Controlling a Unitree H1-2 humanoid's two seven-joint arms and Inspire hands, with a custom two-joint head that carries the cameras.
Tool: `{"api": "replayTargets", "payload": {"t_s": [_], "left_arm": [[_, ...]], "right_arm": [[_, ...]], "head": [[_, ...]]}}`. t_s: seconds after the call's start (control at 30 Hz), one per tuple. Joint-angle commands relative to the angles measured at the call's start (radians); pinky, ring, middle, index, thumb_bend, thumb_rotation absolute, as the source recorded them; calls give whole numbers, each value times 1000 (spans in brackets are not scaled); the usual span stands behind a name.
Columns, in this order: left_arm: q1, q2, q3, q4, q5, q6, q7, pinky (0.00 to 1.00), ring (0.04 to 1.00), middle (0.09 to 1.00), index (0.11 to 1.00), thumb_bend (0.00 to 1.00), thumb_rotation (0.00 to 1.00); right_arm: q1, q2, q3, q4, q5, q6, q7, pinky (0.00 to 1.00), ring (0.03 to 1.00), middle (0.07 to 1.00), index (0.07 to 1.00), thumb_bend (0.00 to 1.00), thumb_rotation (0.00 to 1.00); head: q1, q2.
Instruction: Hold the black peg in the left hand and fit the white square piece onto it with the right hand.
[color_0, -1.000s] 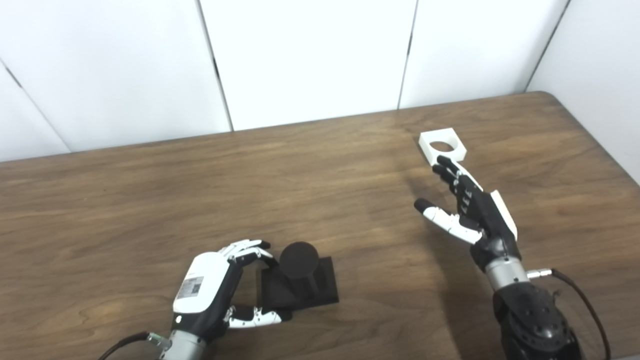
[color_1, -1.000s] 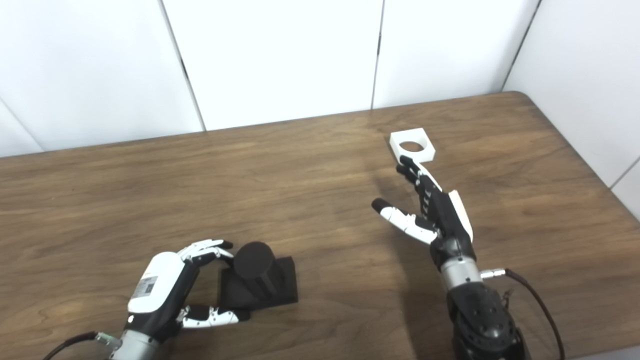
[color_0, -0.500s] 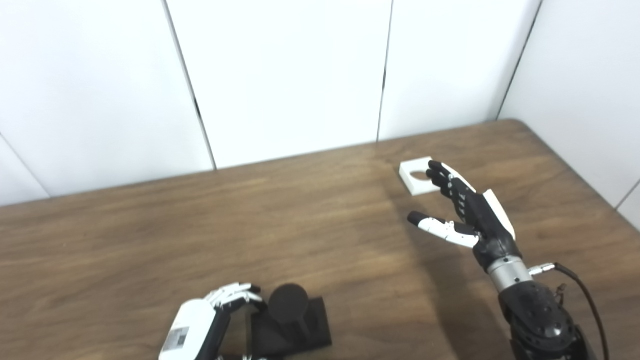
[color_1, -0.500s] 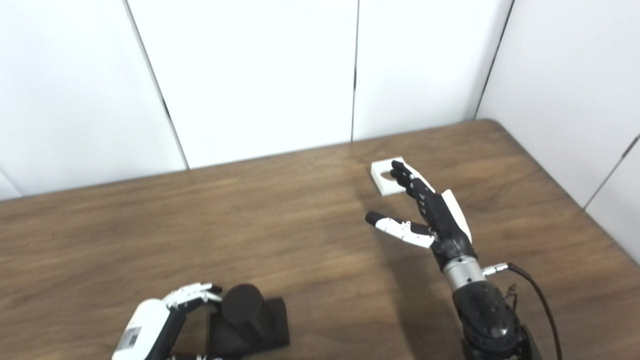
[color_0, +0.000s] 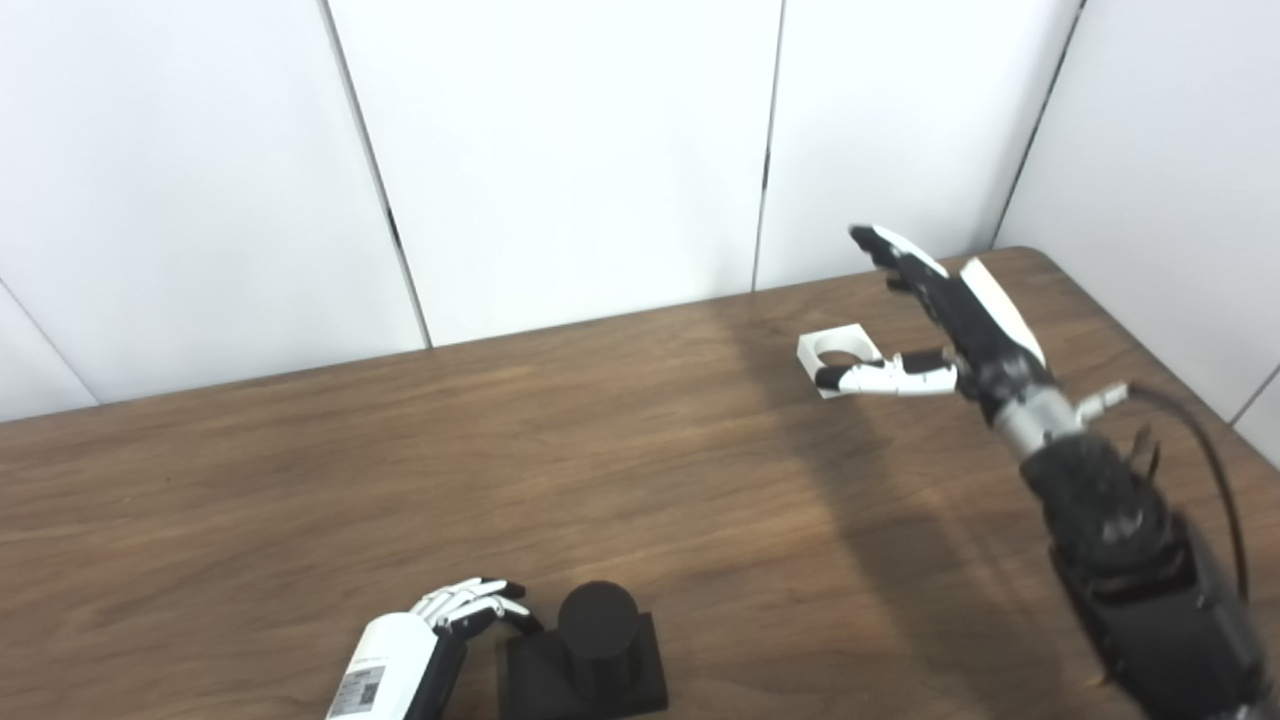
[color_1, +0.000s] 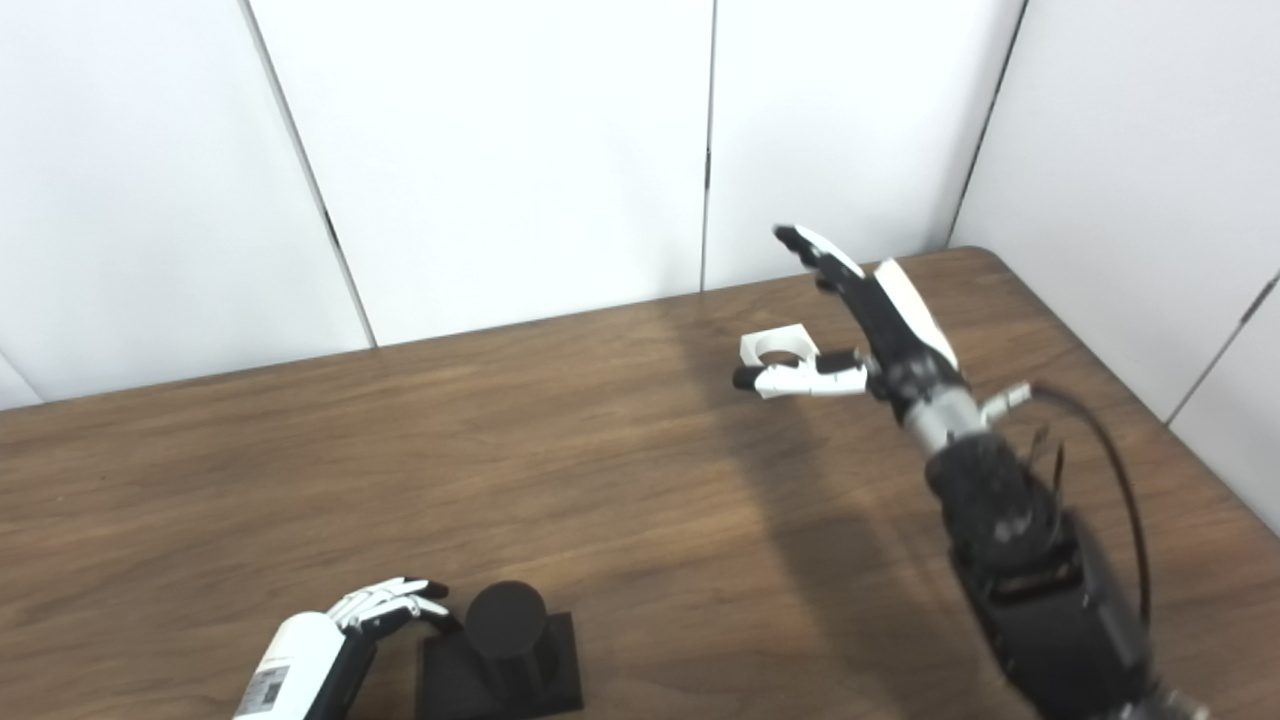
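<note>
Since the earlier frame the right hand (color_0: 940, 310) has moved up and farther away and now hangs in the air above the white square piece (color_0: 840, 352) — the camera also tilted, so the whole picture has shifted.

On the left, at the bottom edge, the left hand (color_0: 440, 640) sits just beside the black peg (color_0: 598, 625). Its fingers (color_0: 470, 602) are curled and a little apart, with the tips close to the peg's square base, but they hold nothing; whether they touch the base I cannot tell. The peg stands upright on this base, on the near part of the counter.

Further right, well apart from the peg, the white square piece lies flat on the far side of the counter, with its round hole facing up. The right hand is spread open and empty — the fingers stretch up and away toward the wall, and the thumb (color_0: 880, 376) points left, crossing in front of the near edge of the piece.
</note>
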Motion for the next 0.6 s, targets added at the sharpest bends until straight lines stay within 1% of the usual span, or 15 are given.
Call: {"api": "replayTargets", "payload": {"t_s": [0.0,0.1,0.2,0.3,0.37,0.47,0.57], "left_arm": [[28,12,-17,19,32,35,-52,824,833,785,489,508,44],[30,10,-18,19,31,28,-46,823,830,784,489,509,44],[31,7,-19,18,34,24,-38,822,829,781,488,510,42],[33,5,-21,16,37,21,-34,822,829,781,488,510,42],[35,2,-22,9,42,28,-38,823,828,781,488,510,42],[38,-3,-22,0,43,35,-45,827,828,782,488,510,41],[39,-3,-22,-4,46,37,-45,823,824,778,488,510,41]], "right_arm": [[-67,-64,22,-12,-66,40,43,888,930,925,904,812,233],[-128,-139,76,16,-135,89,144,940,982,954,905,838,232],[-188,-193,110,67,-197,95,264,924,999,992,903,884,223],[-252,-237,151,124,-265,95,373,936,1000,1000,903,917,191],[-300,-275,200,166,-318,95,446,959,1000,1000,896,930,183],[-361,-308,262,221,-373,95,535,987,1000,1000,884,948,183],[-411,-315,306,277,-434,95,611,999,1000,1000,865,978,188]], "head": [[3,3],[8,7],[16,15],[22,22],[26,29],[29,32],[30,32]]}}
